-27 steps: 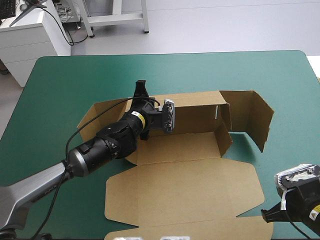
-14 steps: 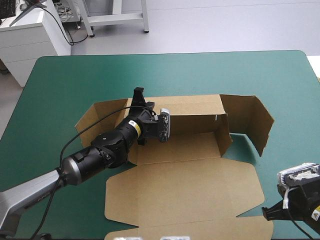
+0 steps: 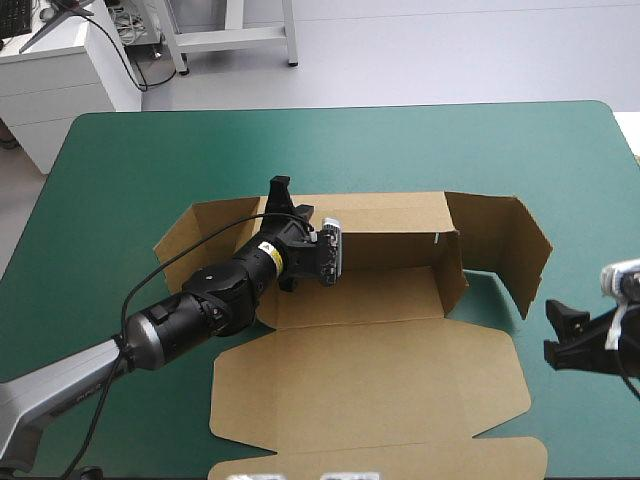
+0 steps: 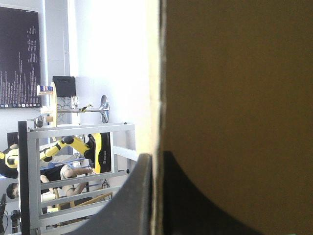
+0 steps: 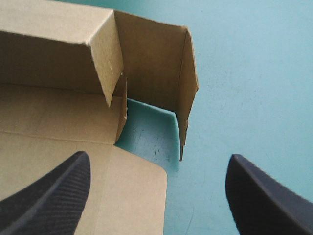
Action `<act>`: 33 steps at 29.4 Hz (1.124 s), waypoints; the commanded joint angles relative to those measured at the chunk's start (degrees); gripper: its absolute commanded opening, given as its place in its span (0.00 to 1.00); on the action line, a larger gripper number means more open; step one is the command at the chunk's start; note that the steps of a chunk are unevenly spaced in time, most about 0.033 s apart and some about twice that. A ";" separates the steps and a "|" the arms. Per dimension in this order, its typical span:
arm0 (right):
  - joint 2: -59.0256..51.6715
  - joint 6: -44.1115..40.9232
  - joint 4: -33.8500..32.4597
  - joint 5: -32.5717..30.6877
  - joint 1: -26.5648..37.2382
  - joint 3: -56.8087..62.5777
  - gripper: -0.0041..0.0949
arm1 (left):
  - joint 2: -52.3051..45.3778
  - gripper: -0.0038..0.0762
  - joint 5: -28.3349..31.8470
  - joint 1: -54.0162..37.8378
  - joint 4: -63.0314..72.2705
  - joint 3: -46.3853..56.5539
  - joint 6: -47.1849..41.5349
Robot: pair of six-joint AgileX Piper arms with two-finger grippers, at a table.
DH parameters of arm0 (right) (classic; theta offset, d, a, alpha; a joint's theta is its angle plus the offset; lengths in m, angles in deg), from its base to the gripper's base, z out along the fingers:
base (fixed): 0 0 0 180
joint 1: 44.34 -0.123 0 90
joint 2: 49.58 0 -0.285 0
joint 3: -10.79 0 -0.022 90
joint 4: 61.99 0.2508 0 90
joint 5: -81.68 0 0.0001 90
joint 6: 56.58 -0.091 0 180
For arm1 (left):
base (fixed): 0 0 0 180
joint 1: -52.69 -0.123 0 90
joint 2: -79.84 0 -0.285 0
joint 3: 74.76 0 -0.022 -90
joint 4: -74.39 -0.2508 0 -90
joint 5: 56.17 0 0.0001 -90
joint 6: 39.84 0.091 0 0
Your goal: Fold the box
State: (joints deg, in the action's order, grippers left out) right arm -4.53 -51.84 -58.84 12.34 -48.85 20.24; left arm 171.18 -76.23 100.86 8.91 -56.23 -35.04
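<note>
High view: box point(image 3: 370, 370) mid-table, back wall up. My left gripper point(image 3: 283, 198) pinches that wall; right gripper point(image 3: 554, 333), spread wide, sits nr the right end flap. Ends untucked, lid flat: approx half left.

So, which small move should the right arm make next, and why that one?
Probably ease the right jaws forward to the standing end flap of the box, so they can fold it inward. They are open and apart from the flap, which is just ahead of them, while the left jaws are shut on the raised back wall.
</note>
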 commanded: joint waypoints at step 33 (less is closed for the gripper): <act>67.54 -1.82 8.24 -2.35 6.24 -47.36 0.76 | 0.06 0.04 8.01 0.92 3.57 2.76 -0.50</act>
State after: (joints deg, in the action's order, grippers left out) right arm 65.55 -54.15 -52.57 10.28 -44.20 -25.21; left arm 170.68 -74.17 100.59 8.03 -54.23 -35.07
